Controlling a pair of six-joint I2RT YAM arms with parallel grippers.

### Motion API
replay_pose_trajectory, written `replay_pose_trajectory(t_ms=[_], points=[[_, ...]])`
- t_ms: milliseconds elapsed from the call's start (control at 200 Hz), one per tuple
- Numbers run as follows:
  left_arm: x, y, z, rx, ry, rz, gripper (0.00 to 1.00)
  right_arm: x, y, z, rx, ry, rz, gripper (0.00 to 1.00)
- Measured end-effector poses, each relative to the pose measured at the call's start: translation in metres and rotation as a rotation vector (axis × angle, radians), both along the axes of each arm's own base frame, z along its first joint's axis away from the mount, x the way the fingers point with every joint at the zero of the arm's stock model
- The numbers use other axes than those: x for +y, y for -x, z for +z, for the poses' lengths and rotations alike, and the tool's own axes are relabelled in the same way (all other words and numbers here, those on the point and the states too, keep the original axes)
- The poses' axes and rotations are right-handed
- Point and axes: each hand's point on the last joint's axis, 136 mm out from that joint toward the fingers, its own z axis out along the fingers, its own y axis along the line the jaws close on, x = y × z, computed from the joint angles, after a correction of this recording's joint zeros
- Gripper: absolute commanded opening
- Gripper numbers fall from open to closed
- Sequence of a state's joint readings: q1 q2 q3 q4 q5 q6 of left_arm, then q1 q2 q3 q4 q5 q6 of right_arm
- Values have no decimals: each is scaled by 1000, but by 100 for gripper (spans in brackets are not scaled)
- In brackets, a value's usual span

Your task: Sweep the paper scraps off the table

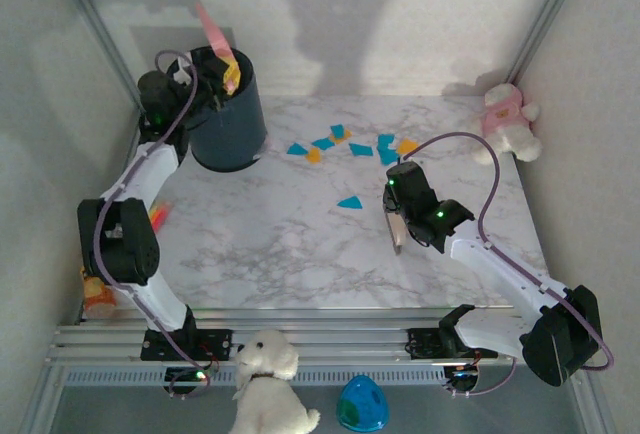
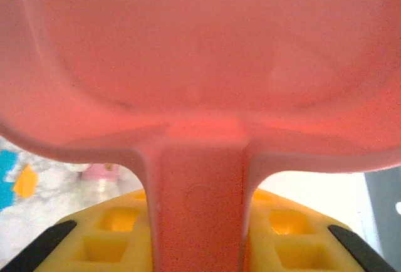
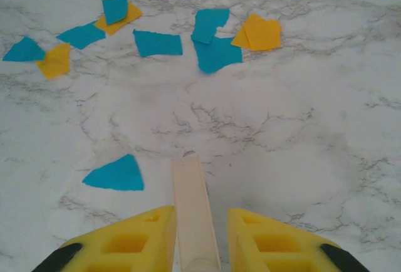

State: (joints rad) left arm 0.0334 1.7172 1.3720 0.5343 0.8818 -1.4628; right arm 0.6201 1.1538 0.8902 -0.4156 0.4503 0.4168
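Observation:
Orange and blue paper scraps [image 1: 361, 148] lie in a loose row at the back middle of the marble table [image 1: 280, 244], and one blue scrap [image 1: 350, 202] lies apart, nearer me. My right gripper [image 1: 396, 212] stands just right of that lone scrap [image 3: 116, 175], shut on a cream stick [image 3: 193, 206] that points down at the table; the row of scraps [image 3: 216, 52] lies beyond its tip. My left gripper [image 1: 228, 72] is raised over a dark bin [image 1: 228, 119] at the back left, shut on the handle of a pink dustpan [image 2: 200, 65].
A pink-and-white plush toy [image 1: 508, 119] sits at the back right corner. A white plush dog [image 1: 268, 384] and a blue egg [image 1: 361, 404] lie in front of the rail. An orange item [image 1: 98, 294] rests at the left edge.

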Motion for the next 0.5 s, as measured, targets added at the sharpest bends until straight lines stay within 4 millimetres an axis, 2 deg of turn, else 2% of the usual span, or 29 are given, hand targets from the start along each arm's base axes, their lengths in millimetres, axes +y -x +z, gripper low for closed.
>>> replay_pose_trajectory(t_ms=[150,330,501], points=[[-13,10,9,-29,-161,-16,0,2,0,1,-1,-9,7,0],[-41,22,-3,-28,-395,-62,0,2,-1,-1,-3,-11,6,0],[-67,38,-4,-62,-604,-107,0,1,1,-5,4,-8,5,0]])
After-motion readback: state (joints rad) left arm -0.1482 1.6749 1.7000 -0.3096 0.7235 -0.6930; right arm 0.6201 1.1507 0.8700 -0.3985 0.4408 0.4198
